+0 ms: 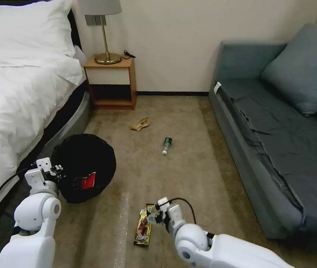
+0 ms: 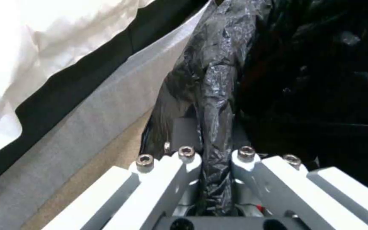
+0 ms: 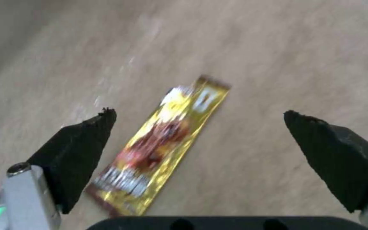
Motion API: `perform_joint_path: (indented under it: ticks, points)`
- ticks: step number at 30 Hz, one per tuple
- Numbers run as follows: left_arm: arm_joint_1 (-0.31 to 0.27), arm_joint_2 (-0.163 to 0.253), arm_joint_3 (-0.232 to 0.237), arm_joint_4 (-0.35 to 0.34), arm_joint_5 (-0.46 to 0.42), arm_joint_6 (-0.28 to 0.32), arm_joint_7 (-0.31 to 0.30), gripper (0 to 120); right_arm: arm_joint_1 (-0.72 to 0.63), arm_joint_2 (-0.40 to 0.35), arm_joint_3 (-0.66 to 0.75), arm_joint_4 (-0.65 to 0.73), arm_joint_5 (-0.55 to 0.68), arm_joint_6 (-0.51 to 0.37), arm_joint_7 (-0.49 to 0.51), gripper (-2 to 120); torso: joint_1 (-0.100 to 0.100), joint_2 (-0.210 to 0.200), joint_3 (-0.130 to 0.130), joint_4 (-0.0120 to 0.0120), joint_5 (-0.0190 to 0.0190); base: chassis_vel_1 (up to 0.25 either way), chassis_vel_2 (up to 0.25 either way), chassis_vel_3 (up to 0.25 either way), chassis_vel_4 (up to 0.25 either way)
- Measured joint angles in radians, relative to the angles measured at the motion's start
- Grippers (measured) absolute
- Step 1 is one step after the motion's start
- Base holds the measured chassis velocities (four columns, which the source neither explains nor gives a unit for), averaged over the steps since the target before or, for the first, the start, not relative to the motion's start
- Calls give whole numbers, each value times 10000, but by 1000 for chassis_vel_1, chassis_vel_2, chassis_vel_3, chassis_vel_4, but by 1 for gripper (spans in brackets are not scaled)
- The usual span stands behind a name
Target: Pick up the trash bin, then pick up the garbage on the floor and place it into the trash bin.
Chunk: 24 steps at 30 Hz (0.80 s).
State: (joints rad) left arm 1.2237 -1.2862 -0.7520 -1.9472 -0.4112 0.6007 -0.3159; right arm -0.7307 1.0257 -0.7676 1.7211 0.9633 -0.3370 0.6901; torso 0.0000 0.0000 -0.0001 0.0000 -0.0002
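The left gripper (image 1: 54, 169) is clamped on the bag-draped rim of the trash bin (image 1: 85, 167) beside the bed (image 1: 13, 96) — slick plastic could slide and let the bin tip. Inside lies a red-and-white packet (image 1: 87, 181). To the right, the right gripper (image 3: 199, 135) hangs spread wide and empty above the snack wrapper (image 3: 160, 145) — flat on carpet, it may evade the pads.

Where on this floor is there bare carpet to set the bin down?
Bare carpet lies between the small bottle and the sofa, also between the paper scrap and the wall. Crowded nearby: trash bin held by the left pincer, right pincer over the snack wrapper.
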Motion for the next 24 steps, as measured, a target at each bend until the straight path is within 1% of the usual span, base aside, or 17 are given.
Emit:
perform_joint_path:
  ticks: [3,5,7,9,10,11,14,18,24]
  points:
    - [-1,-23,4,-2,11,0,-1,3,0,133,-170,-141,27,0,-2,100,0,0,0,1,1,0,0,0,0]
    - [6,-77,0,-31,32,-4,-4,3,66,543,-541,-623,101,6,-15,99,0,0,0,-1,-1,0,0,0,0]
    - [11,-85,-6,-38,36,-7,-4,3,92,689,-612,-782,107,17,-19,99,0,0,0,-1,0,0,0,0,0]
    - [44,-92,-31,-84,42,-10,-3,3,228,1248,-823,-1369,142,91,-93,96,0,0,1,0,1,0,0,0,0]
    - [44,-92,-31,-84,42,-10,-3,3,228,1248,-823,-1369,142,91,-93,96,0,0,1,0,1,0,0,0,0]
    - [61,-83,-58,-120,43,-10,-6,3,330,1557,-916,-1712,163,138,-145,96,0,0,0,0,-1,0,0,0,0]
    - [164,-38,-154,-246,29,-15,-10,3,642,2098,-1156,-2585,108,301,-362,95,0,0,0,1,0,0,0,0,0]
    - [278,-5,-196,-341,11,-18,-10,3,826,2227,-1201,-3022,-14,445,-493,95,0,0,1,1,-1,0,0,0,0]
    - [283,4,-208,-375,1,-38,-10,3,1008,2139,-1151,-3452,-77,506,-600,95,0,0,1,-1,0,0,0,0,0]
